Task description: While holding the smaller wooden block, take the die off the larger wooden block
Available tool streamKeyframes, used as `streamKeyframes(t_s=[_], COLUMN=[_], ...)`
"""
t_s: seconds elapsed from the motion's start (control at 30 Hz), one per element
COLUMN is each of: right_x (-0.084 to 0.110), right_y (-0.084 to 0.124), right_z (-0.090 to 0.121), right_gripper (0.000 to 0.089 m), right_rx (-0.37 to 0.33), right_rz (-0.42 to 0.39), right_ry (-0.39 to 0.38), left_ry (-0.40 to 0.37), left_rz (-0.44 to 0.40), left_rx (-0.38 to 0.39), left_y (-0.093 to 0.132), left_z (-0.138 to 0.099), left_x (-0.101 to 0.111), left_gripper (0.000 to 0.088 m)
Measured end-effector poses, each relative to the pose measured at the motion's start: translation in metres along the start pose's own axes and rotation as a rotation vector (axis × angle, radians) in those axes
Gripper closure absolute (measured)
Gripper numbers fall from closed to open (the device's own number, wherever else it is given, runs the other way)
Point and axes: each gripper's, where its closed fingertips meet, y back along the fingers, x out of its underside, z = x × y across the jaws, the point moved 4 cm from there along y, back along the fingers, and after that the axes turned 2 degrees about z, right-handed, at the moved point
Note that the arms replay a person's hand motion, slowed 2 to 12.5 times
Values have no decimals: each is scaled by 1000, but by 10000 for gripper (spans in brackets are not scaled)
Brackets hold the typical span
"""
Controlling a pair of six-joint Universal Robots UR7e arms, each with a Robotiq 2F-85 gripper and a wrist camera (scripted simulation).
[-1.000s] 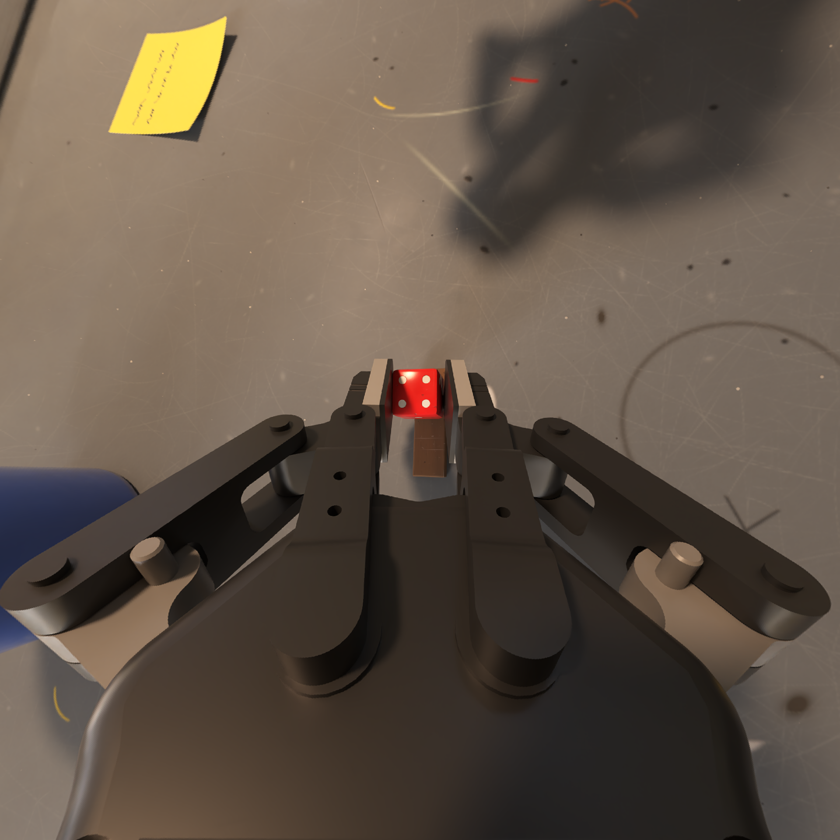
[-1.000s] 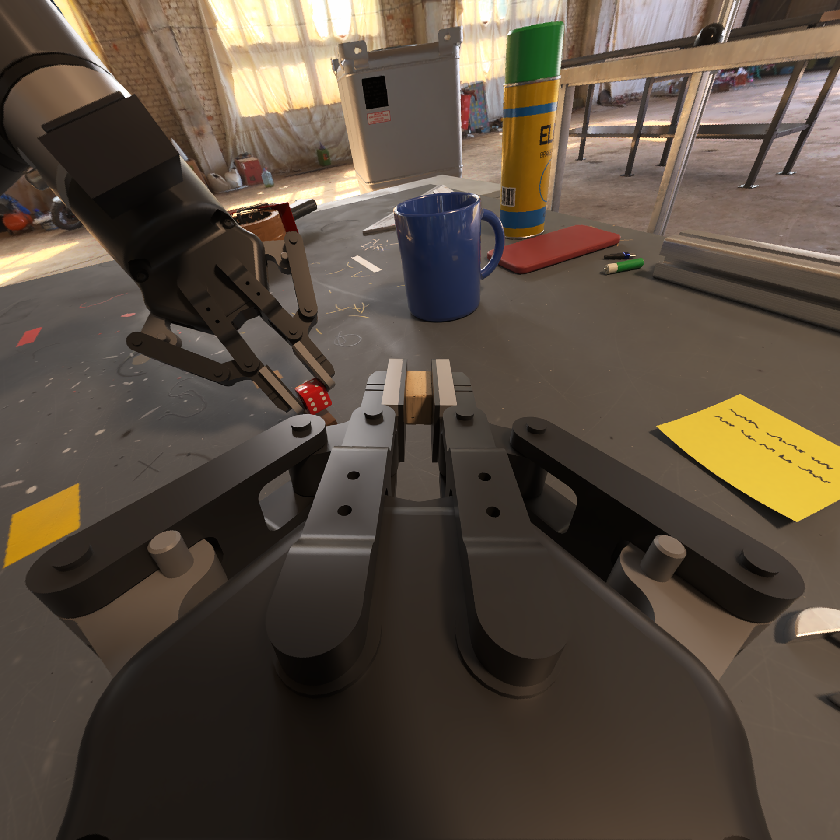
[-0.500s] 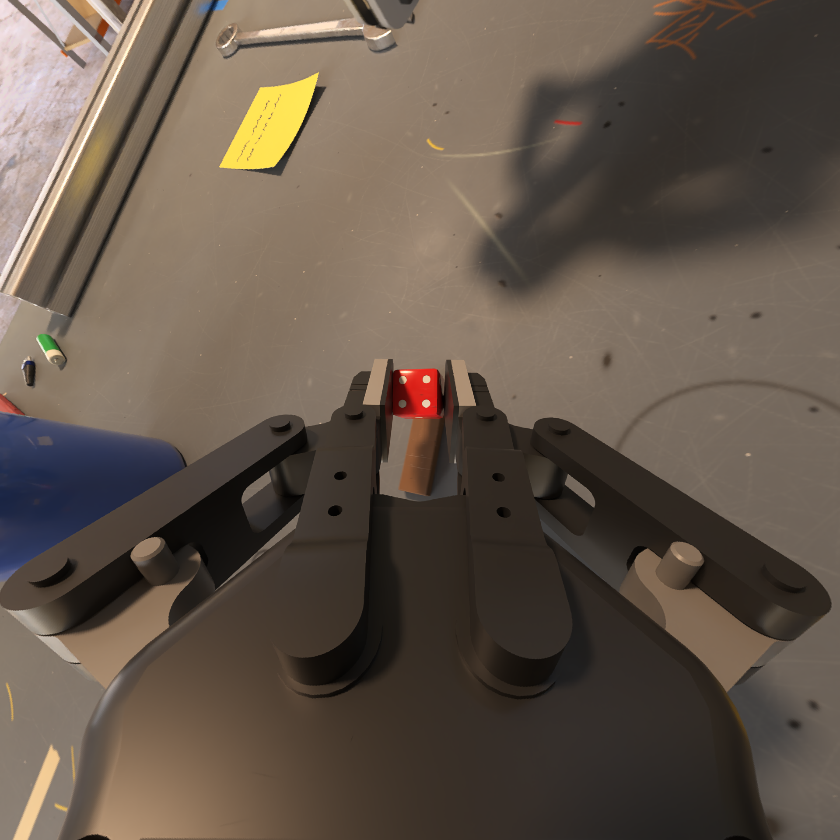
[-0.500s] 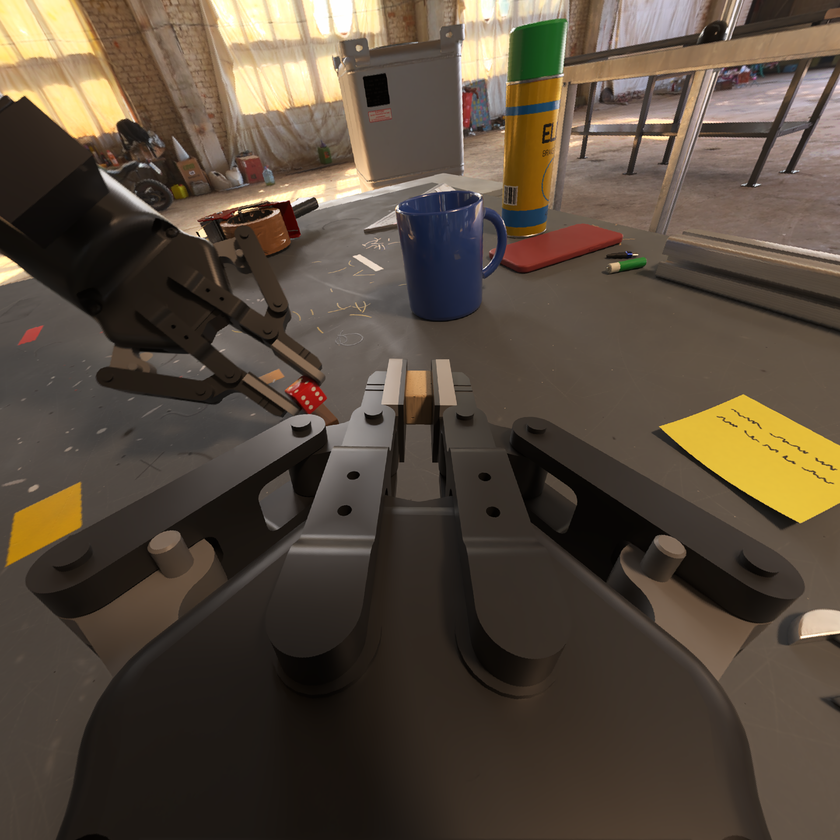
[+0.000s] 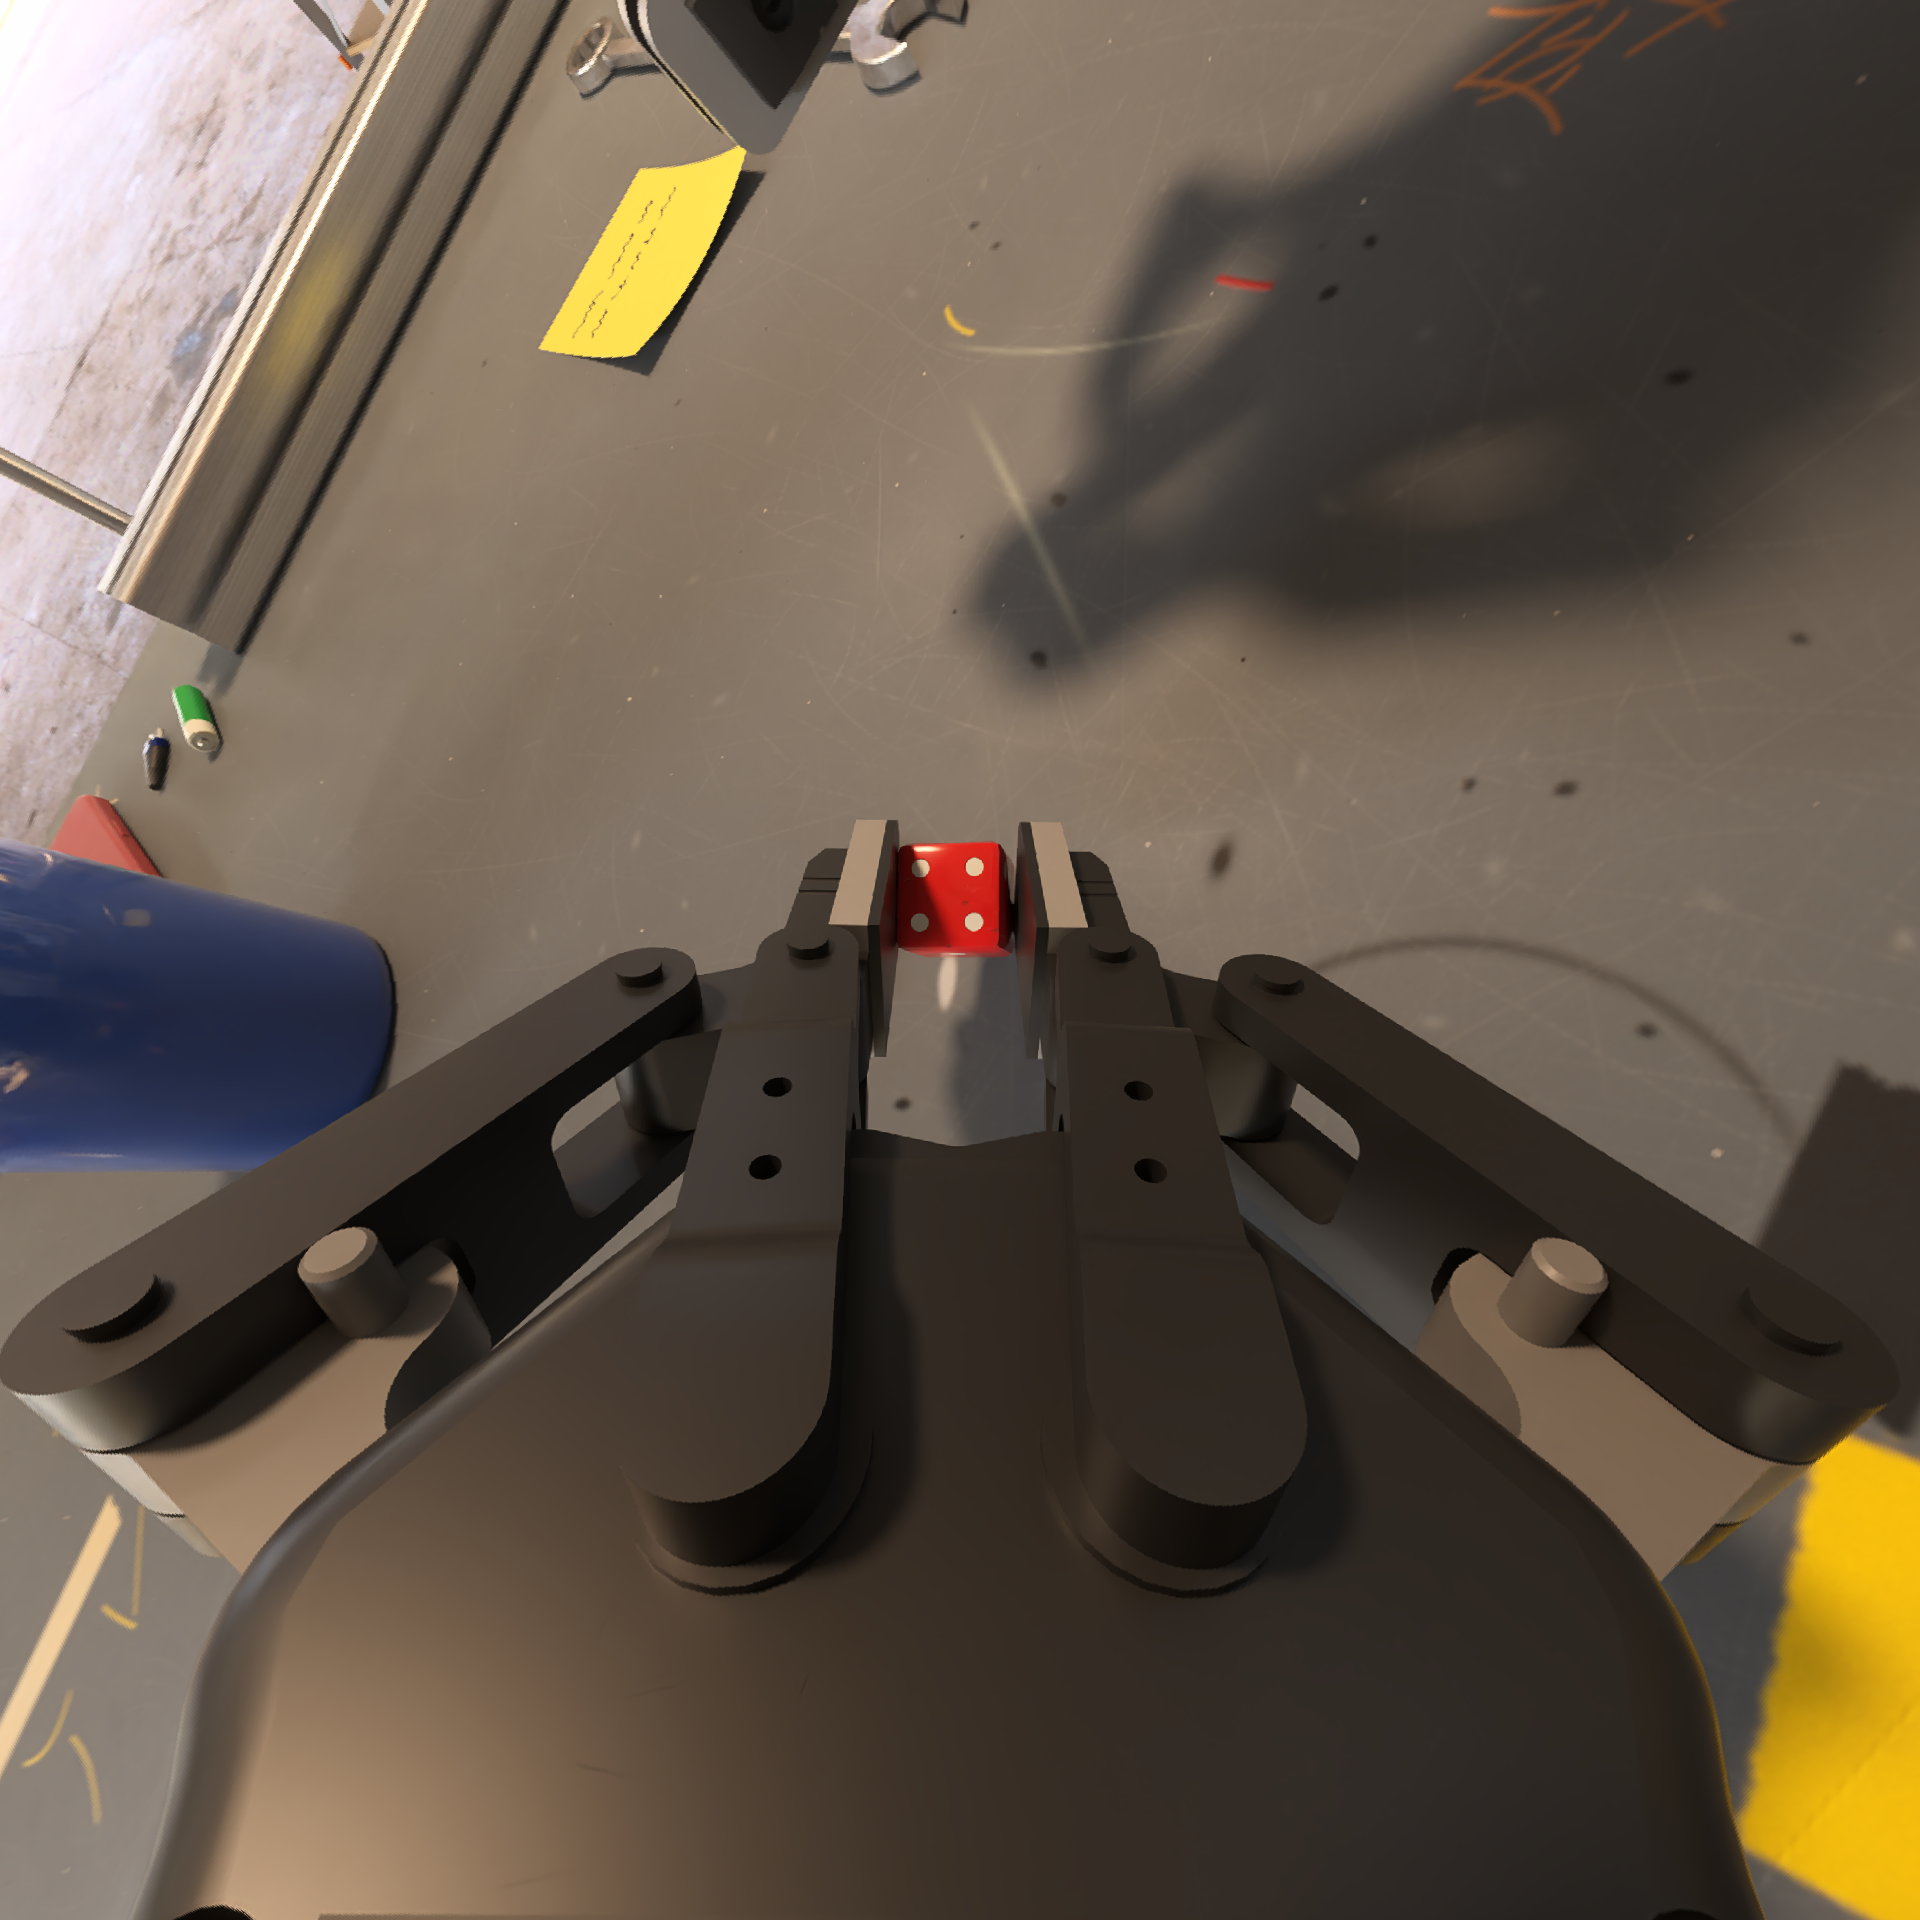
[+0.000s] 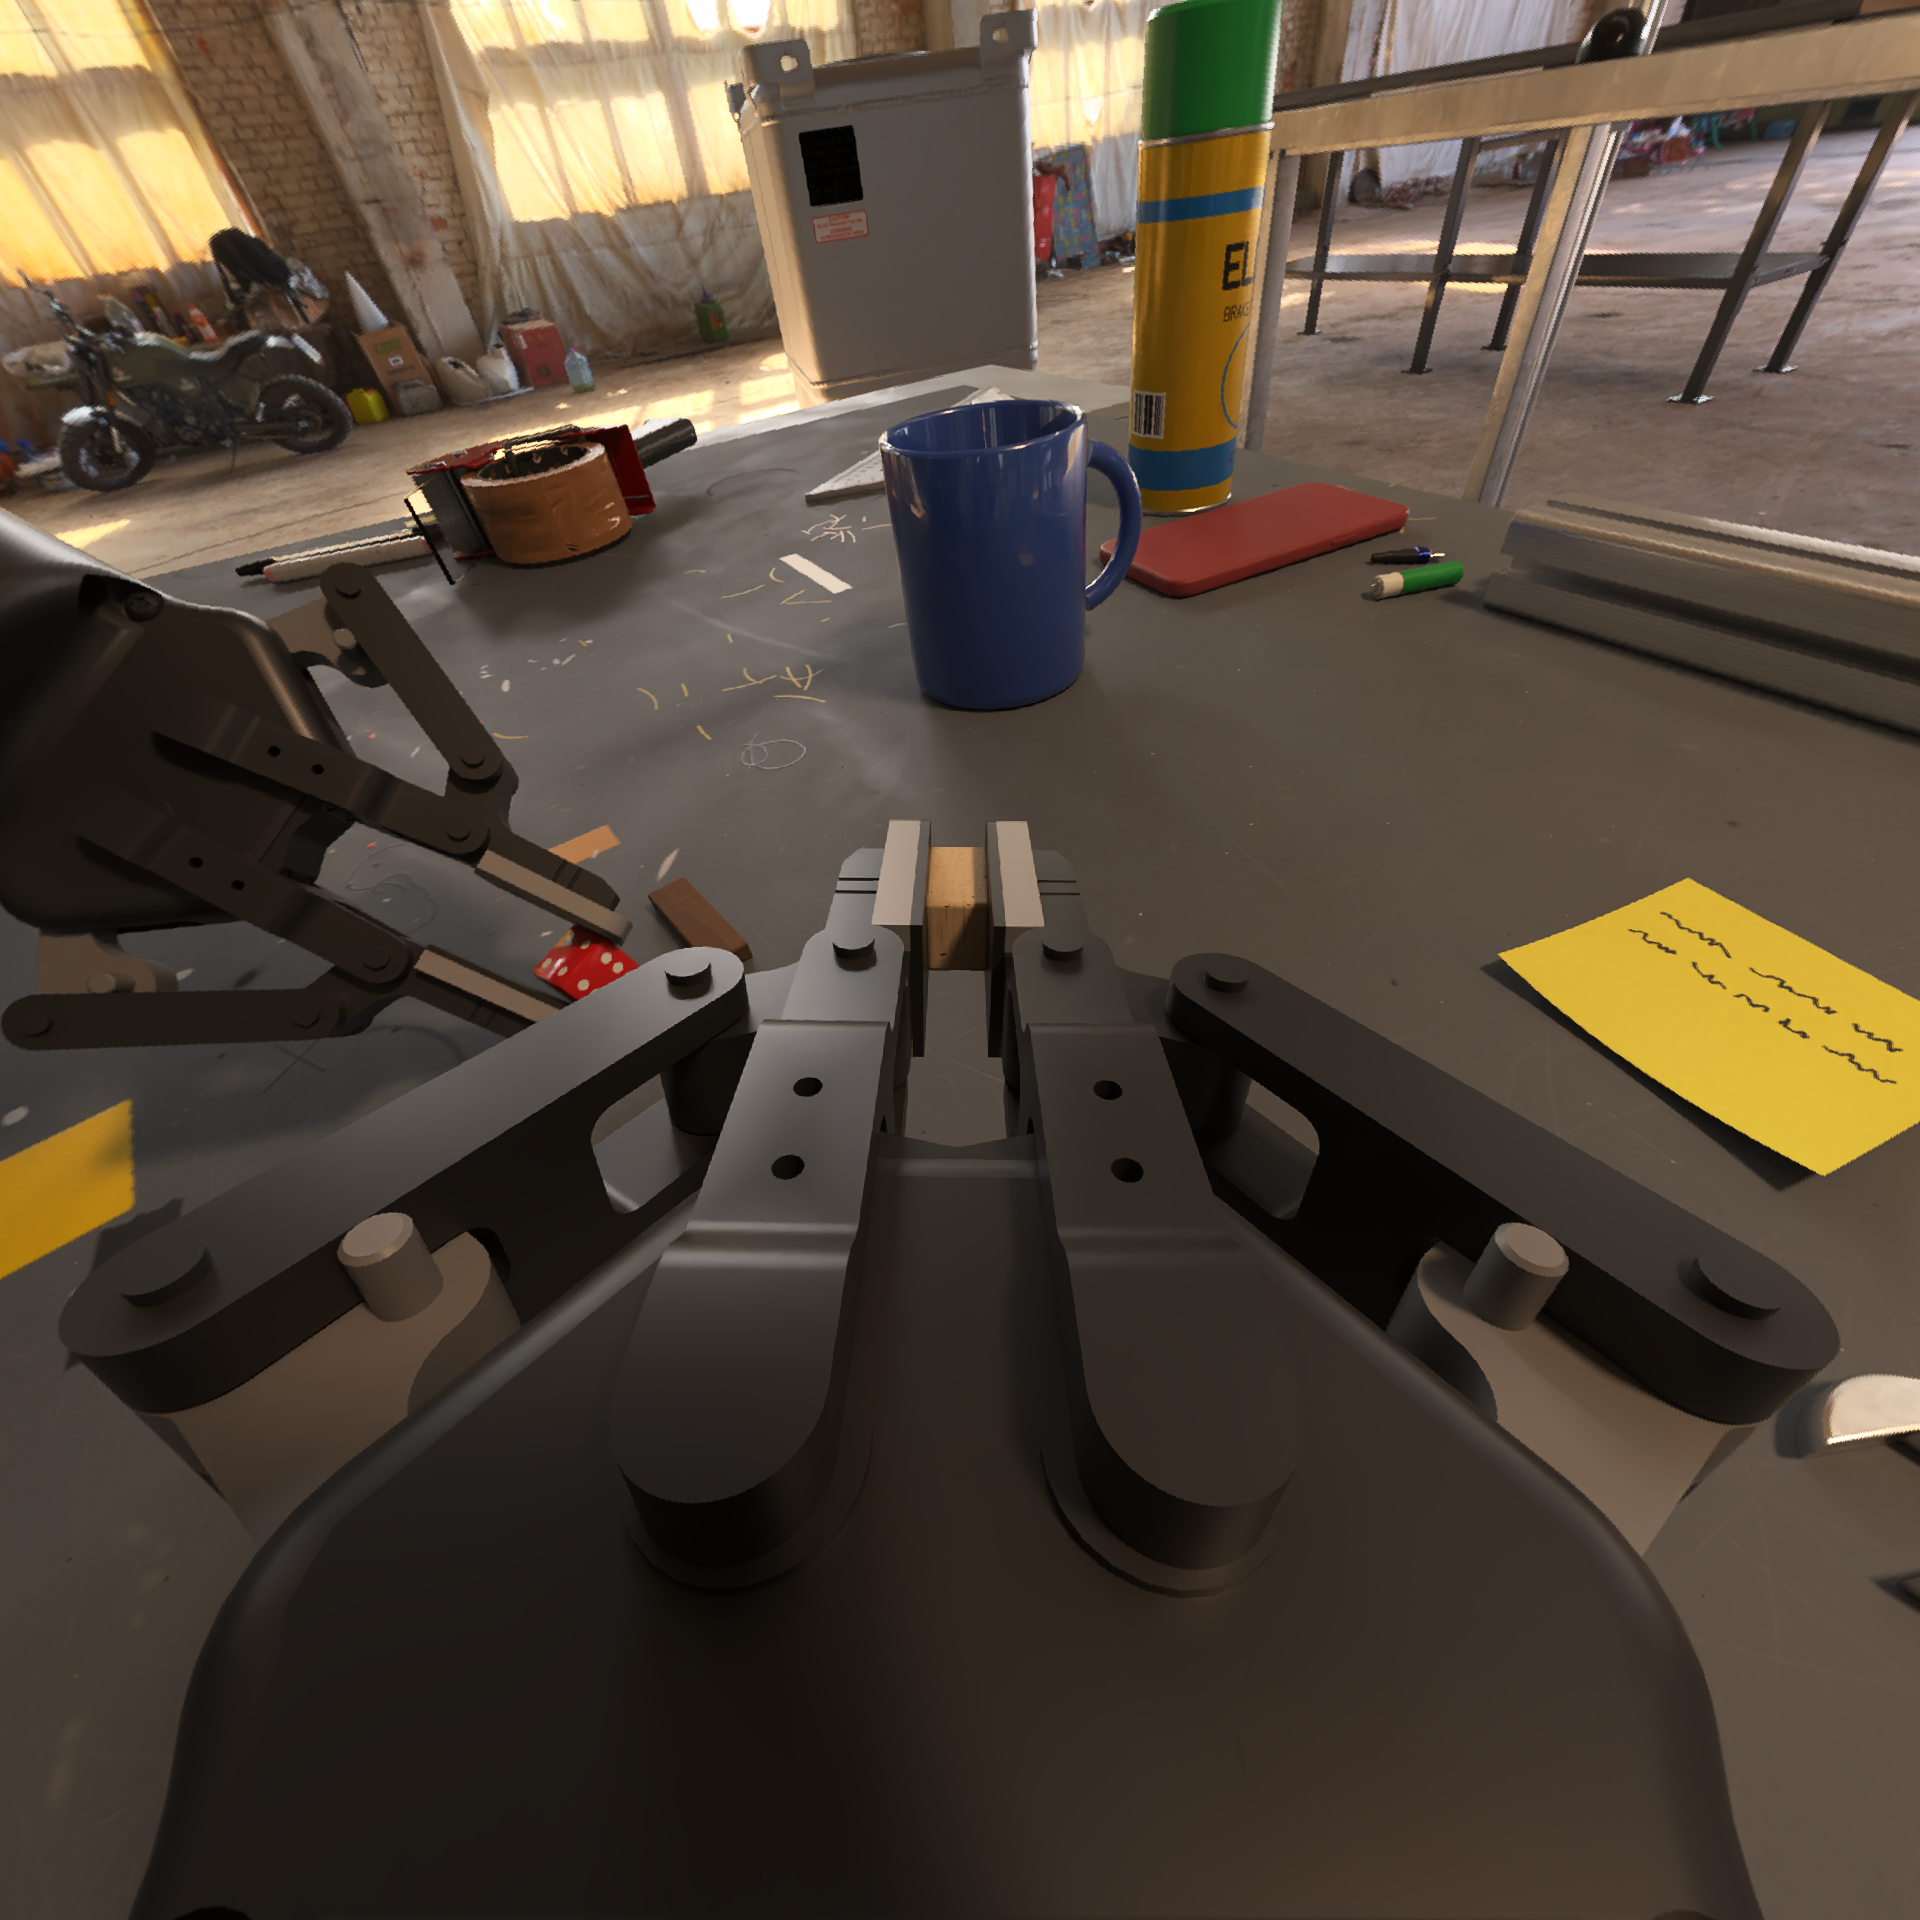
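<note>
My left gripper is shut on the red die, which sits between its pads above the dark table. In the right wrist view the left gripper holds the die low, just left of the larger wooden block, a flat dark-brown piece lying on the table. The die is off that block. My right gripper is shut on the smaller wooden block, a light cube held above the table. The larger block is hidden in the left wrist view.
A blue mug stands behind, with a red flat case, a spray can and small markers beyond. A yellow note lies right. Metal rails line the right edge. A tape dispenser sits back left.
The left gripper has carried the die off and away to the left of the larger block, tilting lower. The brown block no longer shows under the die. The right gripper has held still.
</note>
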Motion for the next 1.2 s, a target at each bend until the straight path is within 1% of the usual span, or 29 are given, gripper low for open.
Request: streamKeyframes(t_s=[0.1,0.27,0.4,0.67,1.2], right_x=[0,-2,-3,-3,-4], right_y=[0,2,3,4,5], right_z=[-1,-2,-3,-4,-5], right_gripper=[802,802,802,802,802], right_rx=[5,12,22,35,34], right_rz=[-10,-42,-60,-71,-85], right_ry=[4,6,2,-3,-19], left_ry=[39,123,155,140,107], left_rz=[-23,-81,-110,-106,-135], left_rx=[14,66,95,124,90], left_y=[-2,-5,-7,-12,-13], left_z=[-4,-8,-9,-12,-8], left_x=[-3,-9,-12,-11,-14], left_gripper=[680,680,679,680,680])
